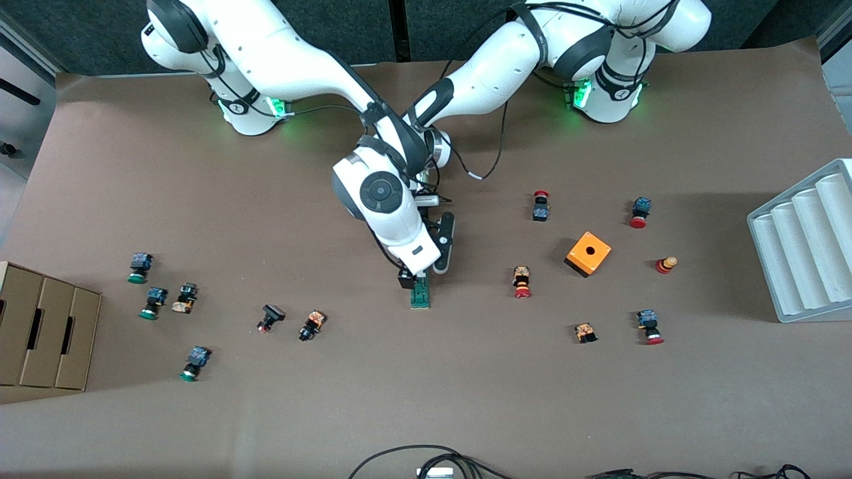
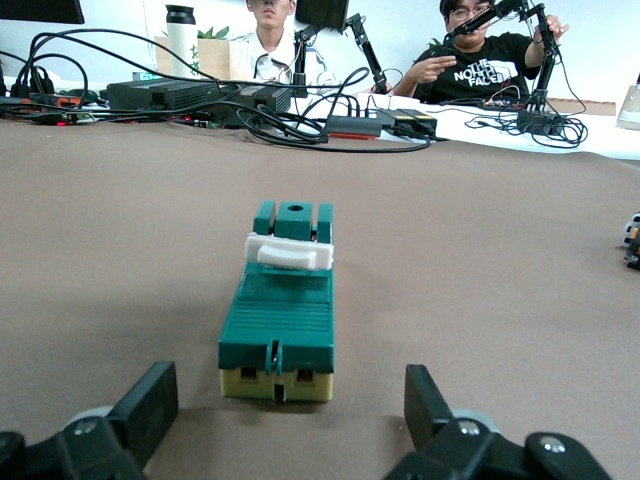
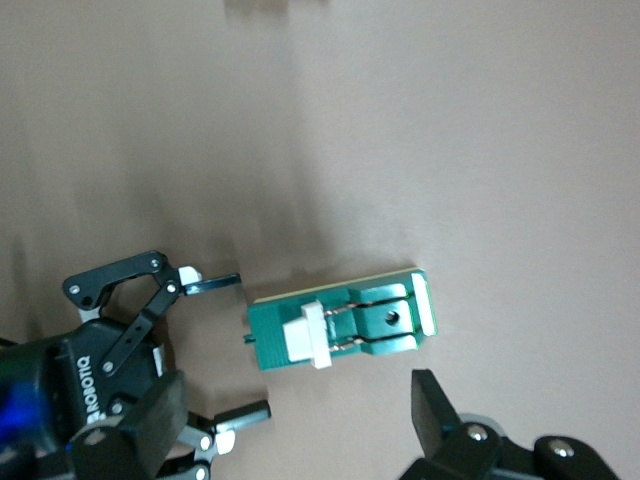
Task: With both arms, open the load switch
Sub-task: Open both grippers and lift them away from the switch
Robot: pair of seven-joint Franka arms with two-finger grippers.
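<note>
Front view first: we see the load switch (image 1: 420,293) lying flat near the middle of the table (image 1: 426,399), nearer the camera than both wrists. It is a narrow dark green block with a ribbed top, a cream base, a white lever across it and a holed lug at one end. We find the left gripper (image 2: 290,420) low at its cream end, fingers spread and apart from it. The right gripper (image 3: 300,440) hangs over it, jaws apparently wide, though only one finger shows clearly.
</note>
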